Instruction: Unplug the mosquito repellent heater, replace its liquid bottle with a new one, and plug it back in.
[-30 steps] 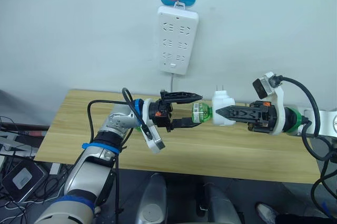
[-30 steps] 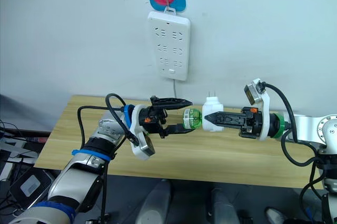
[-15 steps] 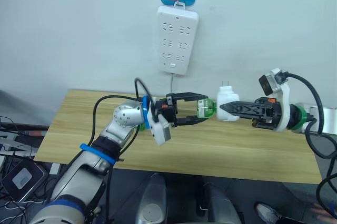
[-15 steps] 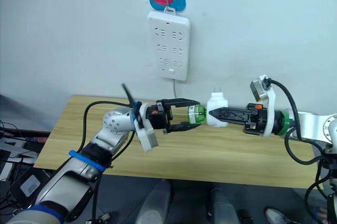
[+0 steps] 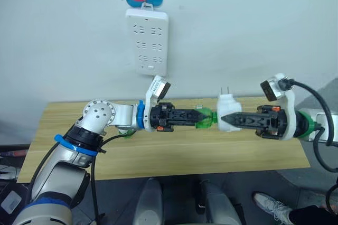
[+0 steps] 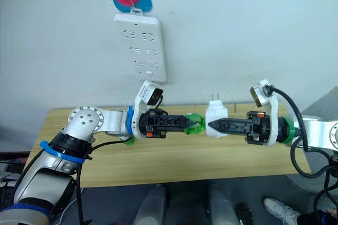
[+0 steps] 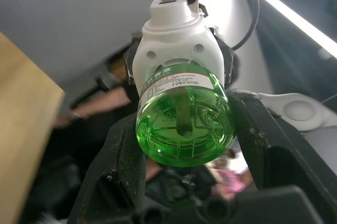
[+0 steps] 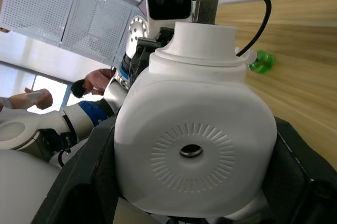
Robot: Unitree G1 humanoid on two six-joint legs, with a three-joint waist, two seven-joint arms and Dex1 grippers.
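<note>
The white mosquito repellent heater (image 5: 228, 118) hangs in the air above the wooden table, its plug prongs pointing up. My right gripper (image 5: 224, 119) is shut on it from the right. A green liquid bottle (image 5: 204, 119) sticks out of the heater's left side, still joined to it. My left gripper (image 5: 202, 114) is shut on that bottle from the left. In the left wrist view the bottle (image 7: 184, 121) sits between both fingers, with the heater (image 7: 176, 45) behind it. The right wrist view shows the heater's round face (image 8: 194, 148) held between the fingers.
A white power strip (image 5: 147, 40) hangs on the wall under a fish-shaped hook, above the left arm. Another green bottle (image 8: 260, 61) lies on the wooden table (image 5: 174, 153) beneath my left forearm. People stand in the background of the right wrist view.
The camera has shifted, so the whole scene sits further left. My left gripper, open around the bottle before, has rolled over and shut on it.
</note>
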